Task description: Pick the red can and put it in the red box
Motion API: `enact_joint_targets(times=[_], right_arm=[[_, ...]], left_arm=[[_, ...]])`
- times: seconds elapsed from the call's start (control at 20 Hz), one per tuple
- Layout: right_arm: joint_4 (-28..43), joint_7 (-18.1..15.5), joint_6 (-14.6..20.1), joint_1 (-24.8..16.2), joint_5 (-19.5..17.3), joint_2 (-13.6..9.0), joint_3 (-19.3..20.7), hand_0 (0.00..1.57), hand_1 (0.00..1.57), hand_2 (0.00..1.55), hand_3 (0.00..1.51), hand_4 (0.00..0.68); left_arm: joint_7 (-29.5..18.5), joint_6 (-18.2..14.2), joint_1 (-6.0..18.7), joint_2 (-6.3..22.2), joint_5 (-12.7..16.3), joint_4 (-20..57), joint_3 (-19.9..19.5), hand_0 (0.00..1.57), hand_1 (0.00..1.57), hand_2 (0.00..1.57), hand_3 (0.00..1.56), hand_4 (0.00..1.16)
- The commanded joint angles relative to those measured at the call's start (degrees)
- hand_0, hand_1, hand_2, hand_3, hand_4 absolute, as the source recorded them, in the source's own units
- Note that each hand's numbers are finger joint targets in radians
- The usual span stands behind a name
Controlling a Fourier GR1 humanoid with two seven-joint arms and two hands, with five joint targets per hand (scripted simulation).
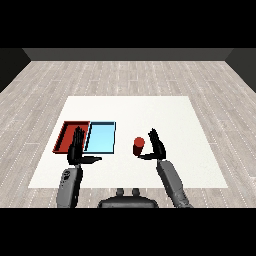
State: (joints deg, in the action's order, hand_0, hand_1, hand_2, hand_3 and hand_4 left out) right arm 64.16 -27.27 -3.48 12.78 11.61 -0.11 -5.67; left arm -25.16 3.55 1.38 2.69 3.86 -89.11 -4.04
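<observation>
You are at the reach step: your right hand (156,145) stands just beside the red can (139,145), fingers straight, thumb under it, not yet curled round. Next, close on it, then carry it left to the red tray (64,135).

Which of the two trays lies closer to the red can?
The light blue tray: it lies between the red tray and the red can.

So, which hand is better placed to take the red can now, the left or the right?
The right hand. It is open right beside the red can, with its thumb reaching under it. The left hand is open over the red tray, far from the can.
</observation>
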Motion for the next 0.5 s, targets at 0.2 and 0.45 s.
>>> enact_joint_targets(times=[0.2,0.45], right_arm=[[-4.1,-1.3,3.6,3.1,4.0,0.1,-4.2,0.00,0.00,0.00,0.00,0.000],[-13.8,-6.4,3.7,7.4,5.5,0.1,-4.9,0.00,0.00,0.00,0.00,0.000]], left_arm=[[4.2,5.0,-1.2,5.2,5.7,-4.9,-4.3,0.00,0.00,0.00,0.00,0.00],[0.3,-2.2,4.0,-0.7,-1.5,1.7,0.5,0.00,0.00,0.00,0.00,0.00]])
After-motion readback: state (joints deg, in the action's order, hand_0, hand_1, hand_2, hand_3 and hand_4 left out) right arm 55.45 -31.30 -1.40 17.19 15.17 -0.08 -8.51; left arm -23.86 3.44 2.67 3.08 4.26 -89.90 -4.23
